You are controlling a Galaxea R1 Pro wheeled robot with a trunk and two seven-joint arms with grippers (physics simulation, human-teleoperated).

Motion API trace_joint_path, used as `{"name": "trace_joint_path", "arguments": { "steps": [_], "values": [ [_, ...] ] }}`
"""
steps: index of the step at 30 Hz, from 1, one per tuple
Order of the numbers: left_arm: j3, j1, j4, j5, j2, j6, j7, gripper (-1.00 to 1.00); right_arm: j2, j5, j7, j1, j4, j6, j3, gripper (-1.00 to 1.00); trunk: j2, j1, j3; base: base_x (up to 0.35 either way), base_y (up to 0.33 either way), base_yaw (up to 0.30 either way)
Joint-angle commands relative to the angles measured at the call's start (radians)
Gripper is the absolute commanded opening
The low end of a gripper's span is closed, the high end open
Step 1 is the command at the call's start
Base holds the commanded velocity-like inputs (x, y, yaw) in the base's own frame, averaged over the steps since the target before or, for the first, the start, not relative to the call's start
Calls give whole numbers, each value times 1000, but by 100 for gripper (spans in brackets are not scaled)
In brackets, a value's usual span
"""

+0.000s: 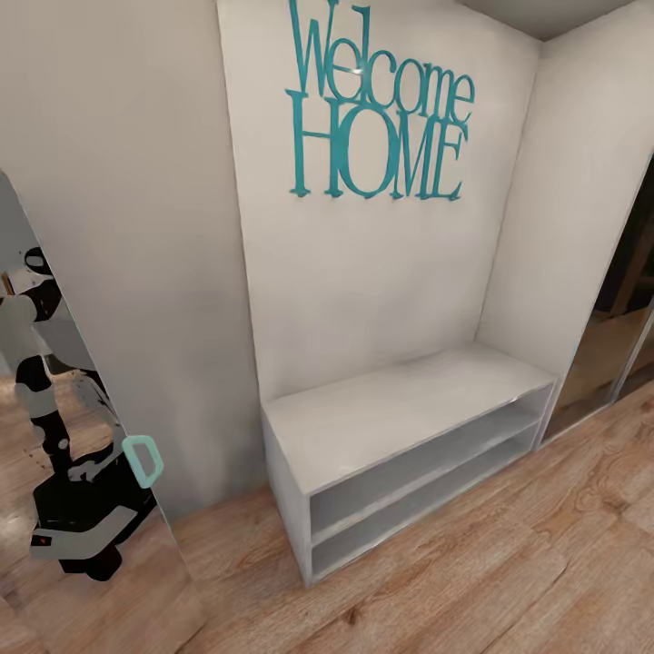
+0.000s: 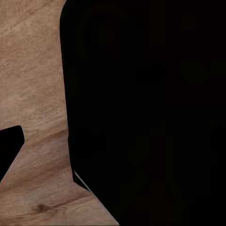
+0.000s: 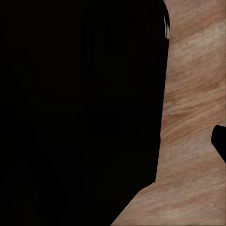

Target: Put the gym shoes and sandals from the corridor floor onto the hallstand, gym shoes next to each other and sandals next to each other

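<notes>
The gym shoes and the sandals are out of view; the hallstand is in view. The corridor floor (image 1: 509,572) of light brown planks runs across the lower part of the head view and also shows in both wrist views (image 2: 33,94) (image 3: 193,94). A big black shape (image 2: 150,103) (image 3: 80,103) blocks most of each wrist view. A small dark wedge (image 2: 9,146) juts in over the floor in the left wrist view, and another (image 3: 220,141) in the right wrist view. Each may be a finger, and neither shows whether its gripper is open or shut.
The plain low grey hallstand (image 1: 391,409) with two open tiers stands against the wall under a teal "Welcome HOME" sign (image 1: 377,109). A tall mirror (image 1: 54,472) at the left reflects the robot. A dark doorway (image 1: 618,318) opens at the right.
</notes>
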Motion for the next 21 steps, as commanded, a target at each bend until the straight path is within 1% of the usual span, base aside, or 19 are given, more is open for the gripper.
{"name": "trace_joint_path", "arguments": {
  "steps": [1, 2, 4, 5, 6, 8, 9, 12, 15, 19, 21],
  "values": [
    [6, -6, -6, 6, 6, -6, -6, 100, -6, -1, -3, -6, -6, -6, -3, 100, 0, 0, 0, 0, 0, 0],
    [12, -12, -11, 11, 11, -11, -11, 100, -11, 0, -1, -12, -12, -11, -2, 100, 0, 0, 0, 0, 0, 0],
    [23, -23, -23, 23, 13, -23, -17, 100, -23, 0, 0, -23, -23, -23, -2, 100, 0, 0, 0, 0, 0, 0],
    [23, -29, -29, 28, 13, -28, -17, 100, -27, 0, 0, -29, -29, -28, -2, 100, 0, 0, 0, 0, 0, 0],
    [19, -32, -34, 28, 8, -34, -15, 100, -21, 0, 1, -35, -34, -34, -1, 100, 0, 0, 0, 0, 0, 0],
    [14, -21, -45, 17, 1, -45, -11, 100, -10, 0, 1, -45, -46, -45, -1, 100, 0, 0, 0, 0, 0, 0],
    [14, -15, -39, 11, -3, -39, -10, 100, -4, 1, 3, -44, -51, -39, -2, 100, 0, 0, 0, 0, 0, 0],
    [19, 2, -22, -4, -4, -22, -10, 100, 13, 2, 3, -46, -58, -22, -1, 100, 0, 0, 0, 0, 0, 0],
    [22, 15, -5, -7, -3, -6, -11, 100, 29, 4, 0, -48, -47, -5, 0, 100, 0, 0, 0, 0, 0, 0],
    [33, 18, 18, -10, -1, 17, -12, 100, 33, 7, -2, -49, -41, 17, 2, 100, 0, 0, 0, 0, 0, 0],
    [37, 18, 7, -10, -1, 28, -11, 100, 33, 8, 0, -49, -40, 26, 3, 100, 0, 0, 0, 0, 0, 0]
  ]
}}
